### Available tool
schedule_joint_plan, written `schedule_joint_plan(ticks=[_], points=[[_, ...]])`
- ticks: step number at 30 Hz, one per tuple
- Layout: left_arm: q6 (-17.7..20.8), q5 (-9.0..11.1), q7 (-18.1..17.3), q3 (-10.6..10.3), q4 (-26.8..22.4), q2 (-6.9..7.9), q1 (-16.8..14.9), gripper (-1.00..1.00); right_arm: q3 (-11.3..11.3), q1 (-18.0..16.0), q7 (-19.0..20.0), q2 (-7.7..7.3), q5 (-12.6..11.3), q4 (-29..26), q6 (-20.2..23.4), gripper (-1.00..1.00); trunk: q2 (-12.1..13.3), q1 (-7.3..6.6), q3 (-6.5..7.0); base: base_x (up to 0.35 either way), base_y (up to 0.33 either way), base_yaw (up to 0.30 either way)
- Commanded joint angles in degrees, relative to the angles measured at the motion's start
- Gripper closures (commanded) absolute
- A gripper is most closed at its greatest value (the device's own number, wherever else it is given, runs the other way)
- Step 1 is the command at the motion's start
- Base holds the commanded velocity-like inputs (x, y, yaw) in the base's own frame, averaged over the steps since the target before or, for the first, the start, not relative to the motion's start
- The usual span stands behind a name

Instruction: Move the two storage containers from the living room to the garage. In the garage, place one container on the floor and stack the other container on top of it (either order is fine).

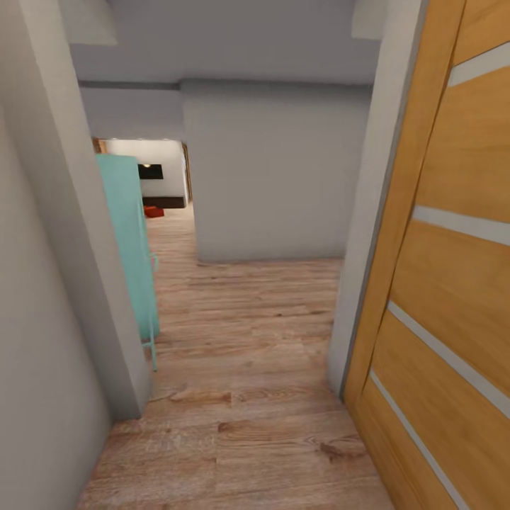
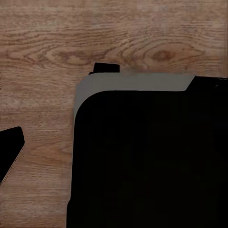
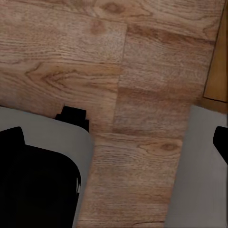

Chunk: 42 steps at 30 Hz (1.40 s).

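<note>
The head camera is looking along a corridor of wood plank flooring [image 1: 241, 397]. An orange wooden door [image 1: 446, 283] is standing open at the right of the frame, and a grey wall [image 1: 57, 283] is framing the left. A teal cabinet [image 1: 131, 248] is standing against that wall at centre left. Beyond it, at upper left, one small orange-red shape, probably a storage container [image 1: 153, 211], is resting on the far room's floor below a black TV [image 1: 149, 171]. Both wrist cameras are facing the planks over the robot's dark base [image 2: 147, 156]; finger spacing cannot be determined for either gripper.
</note>
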Motion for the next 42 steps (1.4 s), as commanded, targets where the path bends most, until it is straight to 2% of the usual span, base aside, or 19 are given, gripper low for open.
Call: schedule_joint_plan(ticks=[1, 42], points=[[-0.1, 0.5, -0.1, 0.0, 0.0, 0.03, 0.0, -1.0, 0.5, -0.1, 0.0, 0.09, -0.5, 0.2, -0.3, -1.0, 0.0, 0.03, -0.05, 0.323, 0.0, 0.0], [-0.1, 0.6, 0.0, 0.3, 0.1, 0.33, 0.0, -1.0, 0.5, -0.1, 0.0, 0.67, -0.1, 0.2, 0.2, -1.0, 0.0, 0.03, -0.05, 0.323, 0.0, 0.0]])
